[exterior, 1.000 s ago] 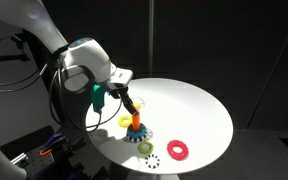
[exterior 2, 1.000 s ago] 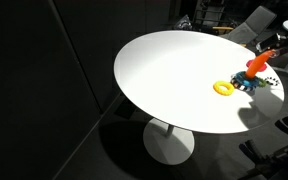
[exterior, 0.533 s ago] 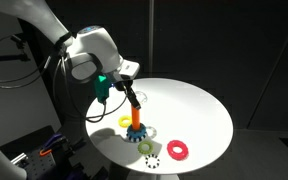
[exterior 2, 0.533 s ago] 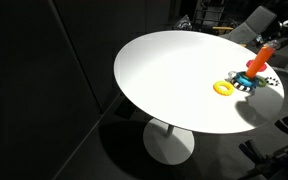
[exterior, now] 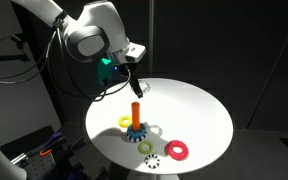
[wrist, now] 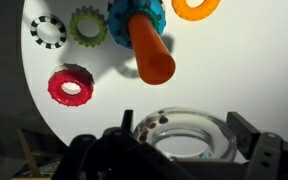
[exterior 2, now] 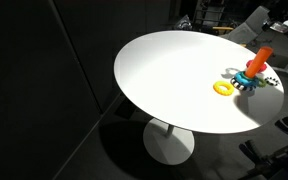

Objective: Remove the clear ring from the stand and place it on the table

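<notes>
The stand is an orange peg [exterior: 136,112] on a blue-ringed base, standing on the round white table [exterior: 196,105]; it also shows in an exterior view [exterior 2: 257,62] and in the wrist view [wrist: 151,50]. My gripper [exterior: 134,85] hangs above the peg top, clear of it. In the wrist view my gripper [wrist: 187,138] is nearly fully open, holding the clear ring [wrist: 184,114], which lies flat between the two fingers, off the peg. The ring is faint in one exterior view and too faint to make out in the other.
A yellow ring [exterior: 125,122] lies beside the stand's base. A green toothed ring [exterior: 145,147], a white black-spotted ring [exterior: 151,160] and a red ring [exterior: 177,150] lie near the table's front edge. Bare tabletop [exterior 2: 174,80] stretches beyond the stand.
My gripper has risen from by the top of the peg to above it, carrying the clear ring off the stand. The other rings have not moved.
</notes>
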{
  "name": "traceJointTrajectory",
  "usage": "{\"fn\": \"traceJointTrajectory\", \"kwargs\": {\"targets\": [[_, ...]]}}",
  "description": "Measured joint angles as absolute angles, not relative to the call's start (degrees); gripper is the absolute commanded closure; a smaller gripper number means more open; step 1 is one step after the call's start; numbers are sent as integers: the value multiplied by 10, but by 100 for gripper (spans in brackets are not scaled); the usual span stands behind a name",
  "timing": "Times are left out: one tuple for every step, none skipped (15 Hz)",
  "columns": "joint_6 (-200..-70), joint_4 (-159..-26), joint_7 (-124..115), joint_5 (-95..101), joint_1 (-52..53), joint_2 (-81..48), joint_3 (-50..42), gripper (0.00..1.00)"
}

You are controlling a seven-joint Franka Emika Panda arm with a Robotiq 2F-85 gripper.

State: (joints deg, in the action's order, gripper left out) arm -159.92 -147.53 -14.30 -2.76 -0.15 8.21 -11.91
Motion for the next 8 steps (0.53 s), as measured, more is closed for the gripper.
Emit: {"fn": "traceJointTrajectory", "kwargs": {"targets": [[-1584, -1468, -143, -28, -14, 81, -111, 33], [-1570, -1462, -143, -28, -25, 80, -106, 33], [-1556, -1455, -143, -28, -35, 77, -103, 33], [-1545, -1449, -143, -28, -44, 72, -101, 33], [-1534, -1442, -143, -28, -52, 67, -101, 33], [-1523, -1436, -143, -28, -59, 61, -101, 33], [-1515, -1429, -143, -28, -66, 53, -101, 33], [-1507, -1422, -143, -28, -73, 44, -101, 33]]}}
